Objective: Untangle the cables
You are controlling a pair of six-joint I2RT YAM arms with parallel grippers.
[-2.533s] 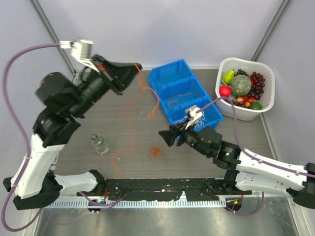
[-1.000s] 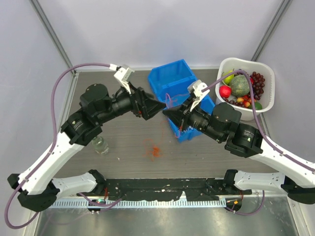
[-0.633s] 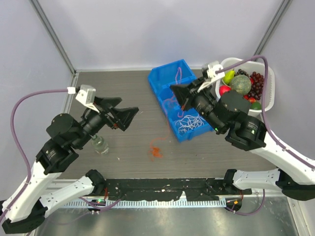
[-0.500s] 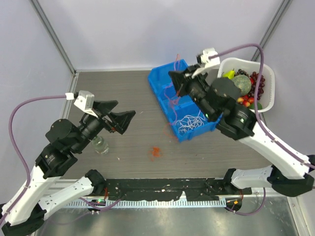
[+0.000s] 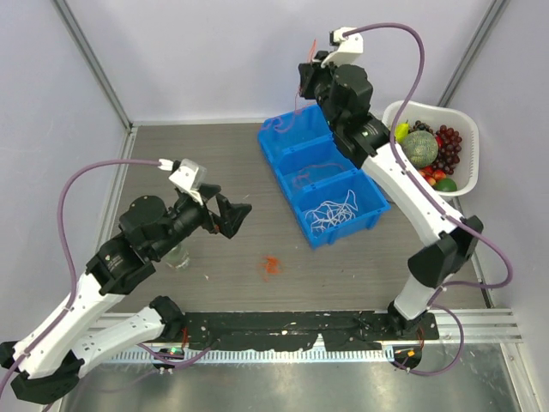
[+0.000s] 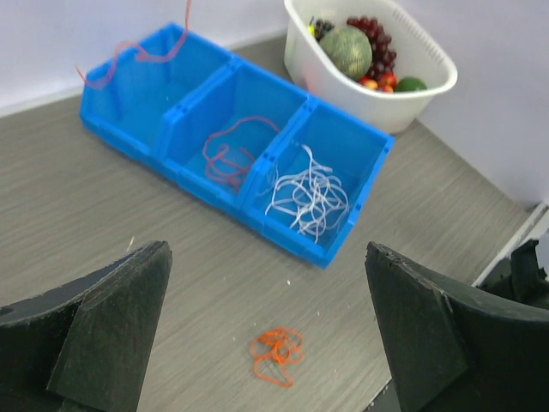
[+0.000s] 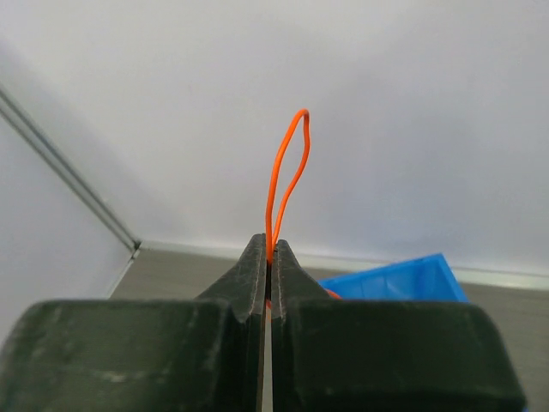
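Observation:
My right gripper point(image 5: 302, 86) is raised high above the far end of the blue bin point(image 5: 281, 159) and is shut on a thin orange-red cable point(image 7: 287, 176). A loop of it stands above the fingertips point(image 7: 268, 249). The rest of the cable point(image 6: 137, 53) hangs down into the far compartment. A pinkish cable point(image 5: 302, 178) point(image 6: 227, 154) lies in the middle compartment. A white cable point(image 5: 333, 210) point(image 6: 309, 190) is in the near one. A small orange tangle point(image 5: 272, 265) point(image 6: 276, 354) rests on the table. Above the table left of that tangle, my left gripper point(image 5: 230, 213) point(image 6: 266, 253) is open and holds nothing.
A white bowl point(image 5: 467, 167) point(image 6: 377, 112) of fruit stands to the right of the bin. A small clear bottle point(image 5: 176, 253) stands under my left arm. The blue bin point(image 6: 283, 227) lies diagonally across the back middle of the table.
My right arm rose and swung back from the bin's middle to high over its far end, pulling the orange-red cable up. My left gripper opened wide and came down lower over the table's left.

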